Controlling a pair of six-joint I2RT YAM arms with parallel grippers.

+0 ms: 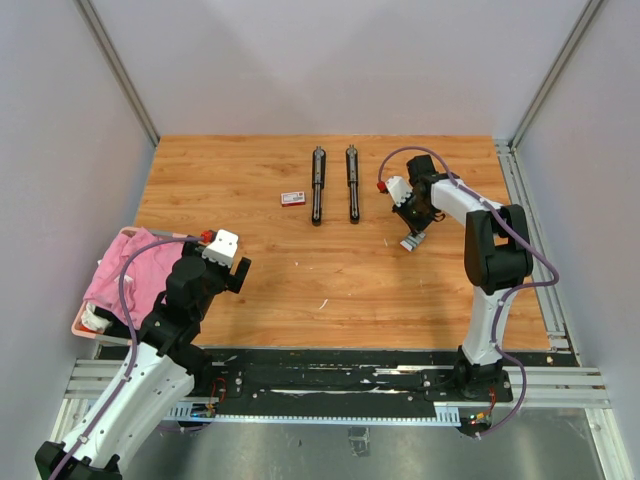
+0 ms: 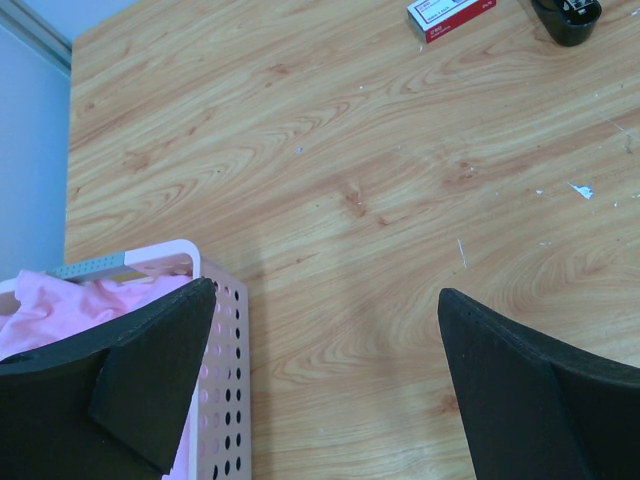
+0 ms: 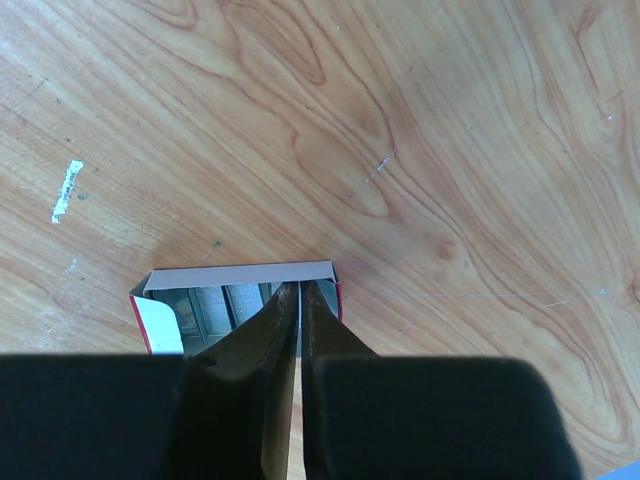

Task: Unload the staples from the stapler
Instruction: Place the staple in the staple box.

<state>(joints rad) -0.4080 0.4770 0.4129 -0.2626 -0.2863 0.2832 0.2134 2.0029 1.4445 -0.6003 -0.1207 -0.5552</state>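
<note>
Here we see the right claw (image 3: pixel 300 290) pinched closed over an open red-sided tray (image 3: pixel 240 272) right of the desk's (image 1: pixel 300 260) centre, silvery rows inside it; the left claw (image 2: pixel 325 292) gapes beside a pink basket (image 2: pixel 228 330), staplers (image 1: pixel 317 185) along the far edge.

Right wrist view: the near half of the small open box (image 3: pixel 235 272) is masked by the right gripper (image 3: pixel 300 293), and the silvery rows (image 3: pixel 215 305) inside are too dim to identify (staples not confirmed).

Left wrist view: the top edge cuts off the black stapler end (image 2: pixel 568 18) and the red-and-white box (image 2: pixel 450 15). The pale specks (image 2: pixel 580 190) are too small to classify.
</note>
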